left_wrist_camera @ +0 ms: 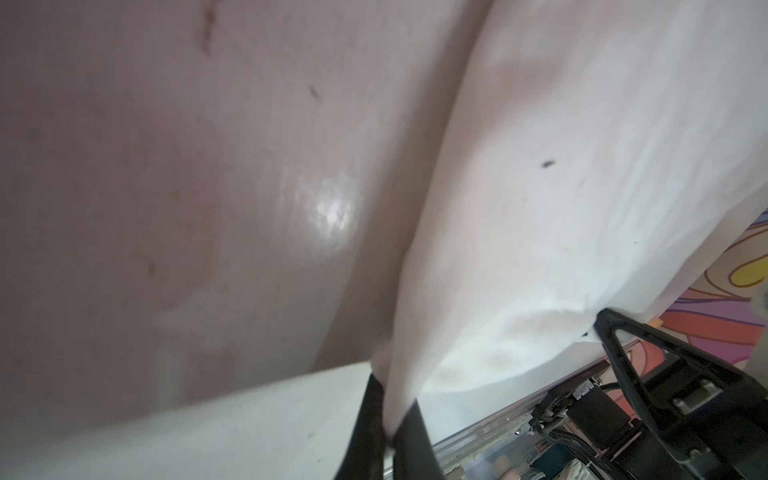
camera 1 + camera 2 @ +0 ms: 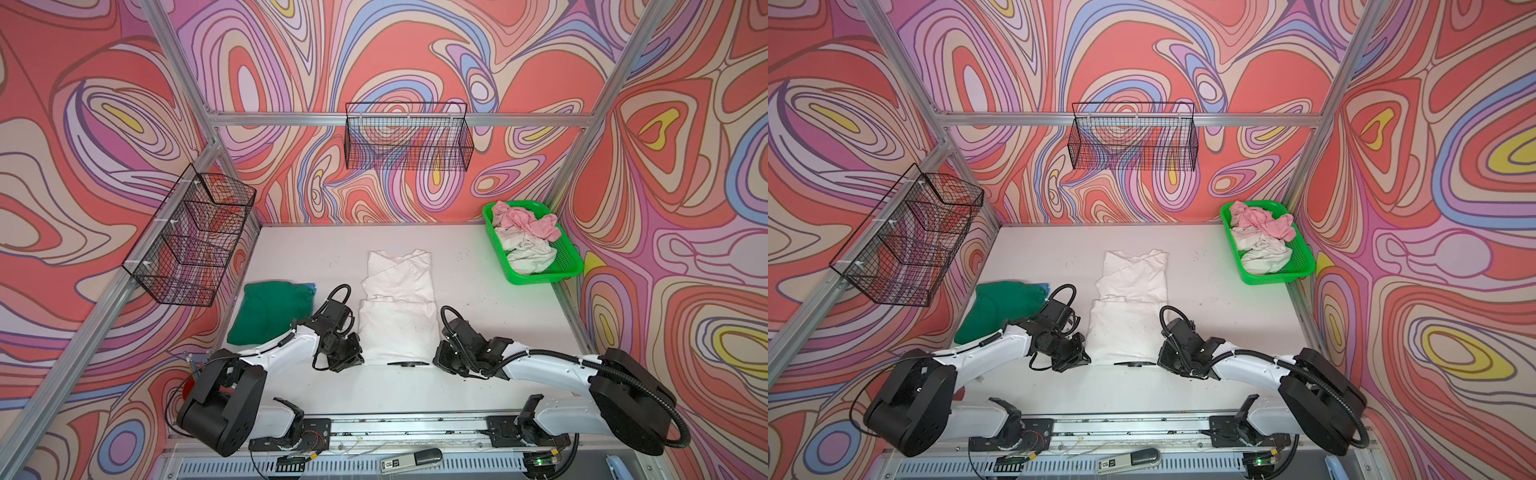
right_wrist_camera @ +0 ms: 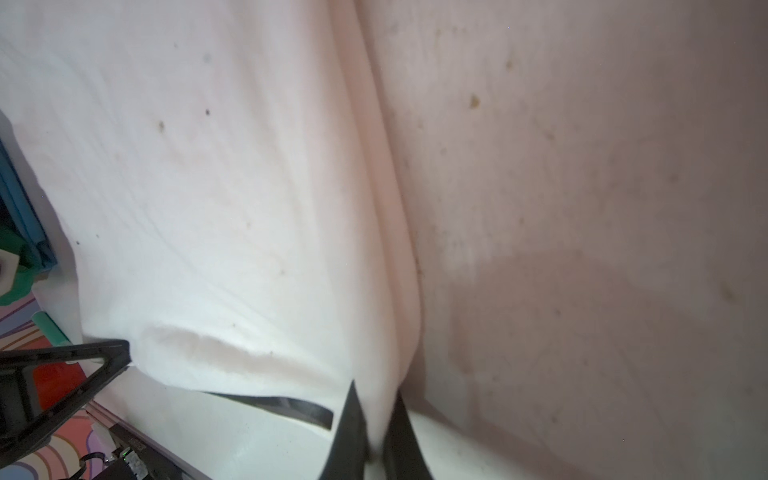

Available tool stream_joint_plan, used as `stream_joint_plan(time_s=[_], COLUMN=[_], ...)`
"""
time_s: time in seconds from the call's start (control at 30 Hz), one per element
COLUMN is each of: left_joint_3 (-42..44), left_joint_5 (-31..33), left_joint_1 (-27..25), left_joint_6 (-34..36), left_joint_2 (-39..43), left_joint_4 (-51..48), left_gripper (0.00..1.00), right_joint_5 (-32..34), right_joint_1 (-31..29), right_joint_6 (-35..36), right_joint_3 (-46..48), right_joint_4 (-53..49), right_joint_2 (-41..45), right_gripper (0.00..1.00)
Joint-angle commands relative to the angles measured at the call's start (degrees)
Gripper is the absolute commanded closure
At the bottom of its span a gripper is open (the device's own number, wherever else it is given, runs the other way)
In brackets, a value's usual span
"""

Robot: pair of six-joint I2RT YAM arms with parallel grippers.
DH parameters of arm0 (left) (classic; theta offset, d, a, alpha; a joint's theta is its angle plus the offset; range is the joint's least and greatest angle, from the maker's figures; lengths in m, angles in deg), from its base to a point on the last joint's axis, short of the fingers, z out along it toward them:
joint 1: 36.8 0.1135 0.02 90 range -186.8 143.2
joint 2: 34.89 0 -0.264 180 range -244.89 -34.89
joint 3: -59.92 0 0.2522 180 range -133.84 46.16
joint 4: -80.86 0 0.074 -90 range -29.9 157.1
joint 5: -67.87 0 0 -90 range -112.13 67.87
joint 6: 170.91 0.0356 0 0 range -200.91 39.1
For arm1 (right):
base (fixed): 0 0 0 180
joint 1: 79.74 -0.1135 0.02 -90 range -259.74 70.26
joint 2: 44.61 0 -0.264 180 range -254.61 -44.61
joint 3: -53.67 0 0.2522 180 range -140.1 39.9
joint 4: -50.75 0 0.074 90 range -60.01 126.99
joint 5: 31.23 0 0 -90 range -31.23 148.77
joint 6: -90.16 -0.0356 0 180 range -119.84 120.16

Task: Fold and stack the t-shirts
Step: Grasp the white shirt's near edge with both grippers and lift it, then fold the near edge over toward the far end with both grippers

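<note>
Large white t-shirt (image 2: 397, 316) lies flat mid-table as a long narrow strip, sleeves folded in, collar end far, near hem corners pinched. The dark green t-shirt (image 2: 270, 311) sits roughly folded near its left. A crumpled pink t-shirt (image 2: 525, 222) and off-white t-shirt (image 2: 525, 251) are heaped in the basket (image 2: 540, 279), far right corner.

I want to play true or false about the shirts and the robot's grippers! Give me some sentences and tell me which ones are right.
1. The left gripper and right gripper both pinch the white shirt. True.
2. The green shirt is in the basket. False: it lies on the table, left of the white shirt.
3. A pink shirt is in the basket. True.
4. The white shirt sits on top of the green shirt. False: they lie apart, side by side.
</note>
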Motion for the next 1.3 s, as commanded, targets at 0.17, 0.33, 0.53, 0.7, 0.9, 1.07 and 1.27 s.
stream_joint_plan(time_s=[0.17, 0.33, 0.53, 0.7, 0.9, 1.07, 1.27], left_joint_3=[-1.8, -9.3, -20.3, -27.7, -33.5, -39.1, -44.1], left_joint_5=[2.6, 2.9, 2.2, 1.3, -1.0, -3.3, -5.1], left_joint_1=[-1.4, -1.4, -0.2, 2.7, 4.7, 5.0, 6.2], left_joint_6=[-4.9, -4.3, -2.1, -0.4, -0.8, -0.5, -0.9], left_joint_2=[10.9, 12.5, 9.0, 5.1, -1.3, -7.8, -14.1], left_joint_4=[-8.6, -12.8, -16.1, -16.1, -12.5, -12.0, -11.8], left_gripper=[1.00, 1.00, 1.00, 1.00, 1.00, 1.00, 1.00], right_joint_5=[3.4, 4.5, 4.9, 0.3, -3.3, -6.0, -9.6], right_joint_1=[-0.4, -0.5, 1.8, 8.5, 14.1, 18.0, 21.8], right_joint_6=[-1.8, -0.4, 4.2, 10.4, 15.3, 17.3, 18.6], right_joint_3=[-2.6, -8.6, -19.5, -27.6, -34.0, -37.4, -40.0], right_joint_4=[-12.2, -15.7, -19.0, -19.8, -19.0, -17.2, -15.0], right_joint_2=[9.9, 11.5, 9.7, 5.1, -0.9, -5.0, -9.5], right_gripper=[1.00, 1.00, 1.00, 1.00, 1.00, 1.00, 1.00])
